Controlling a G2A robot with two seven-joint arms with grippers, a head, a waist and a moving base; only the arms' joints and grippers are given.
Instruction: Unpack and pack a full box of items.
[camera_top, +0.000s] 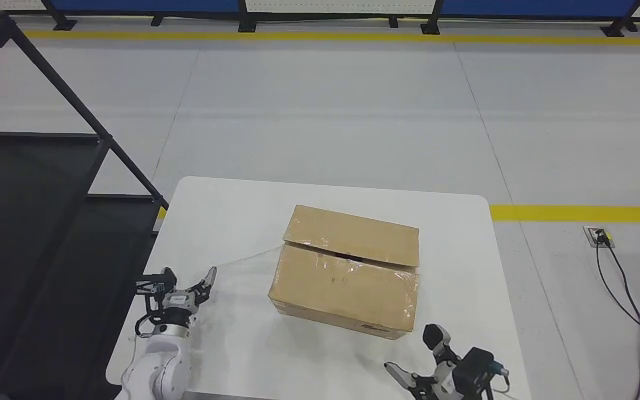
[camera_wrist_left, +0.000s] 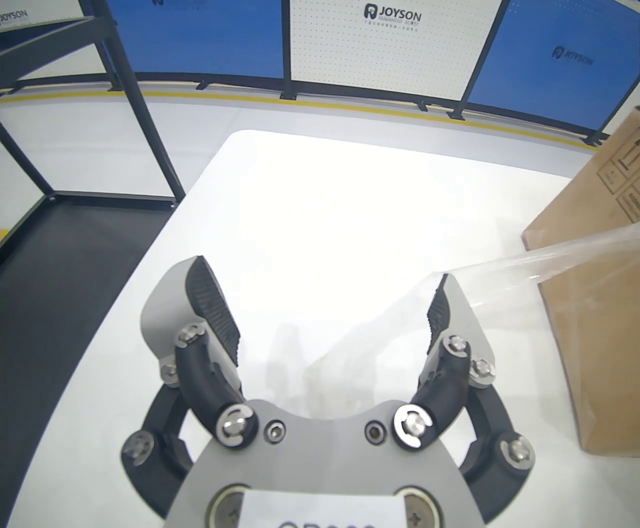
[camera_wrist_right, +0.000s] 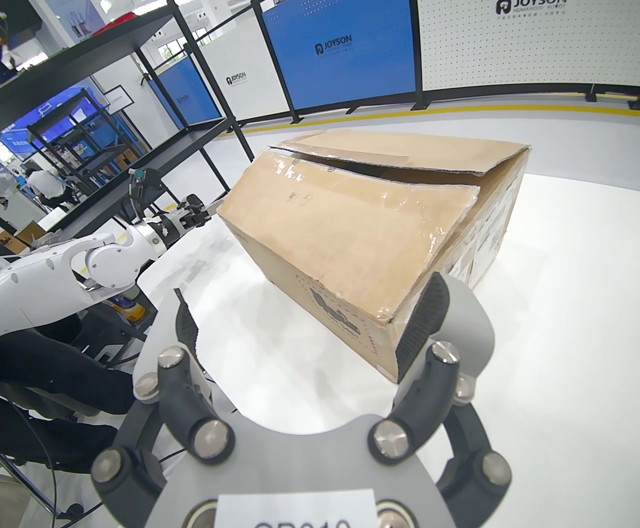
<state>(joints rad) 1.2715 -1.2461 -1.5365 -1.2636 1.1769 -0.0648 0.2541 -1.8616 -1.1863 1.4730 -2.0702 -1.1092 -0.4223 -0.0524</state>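
Box (camera_top: 345, 275) centred on table (camera_top: 250, 210); tape strand (camera_top: 245, 262) leftward

The left tool (camera_wrist_left: 320, 280) is held low, well apart from the left side of the box (camera_top: 345, 270), with its fingers spread wide and pointed forward past that side. The right tool (camera_wrist_right: 307, 295) is held low near the box's near right corner, its fingers likewise spread wide and directed toward that corner.

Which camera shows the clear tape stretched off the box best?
The left wrist view: the clear tape stretches wide and close from the box to one finger of the open left tool. The top view shows it as a thin pale line; in the right wrist view it is too faint to make out.
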